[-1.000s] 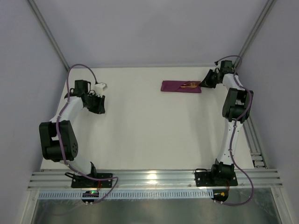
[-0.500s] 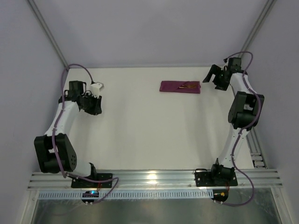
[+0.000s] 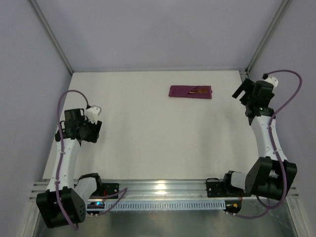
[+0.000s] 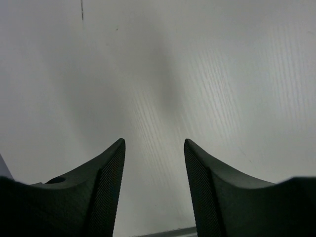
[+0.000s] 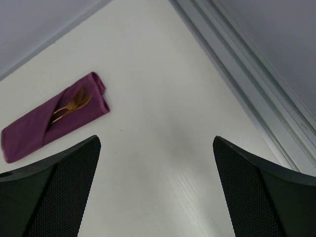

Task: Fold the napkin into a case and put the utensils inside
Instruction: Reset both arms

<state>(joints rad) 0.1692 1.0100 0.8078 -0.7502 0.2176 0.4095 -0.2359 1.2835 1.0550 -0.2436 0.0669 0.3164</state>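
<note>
R gripper [image 5: 156, 143] backed off case [image 5: 25, 135], utensils [image 5: 73, 103] inside

1. No lettering, label, brand, number or sign is legible in any view.
2. White table [image 3: 148, 143]: the left wrist view shows one short dark line [image 4: 82, 10], not a readable character.
3. Purple case [image 3: 190, 92]: plain cloth, nothing written.

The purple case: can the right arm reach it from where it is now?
Probably yes. The case lies on bare table, in view of the open right gripper, and nothing stands between them.
</note>
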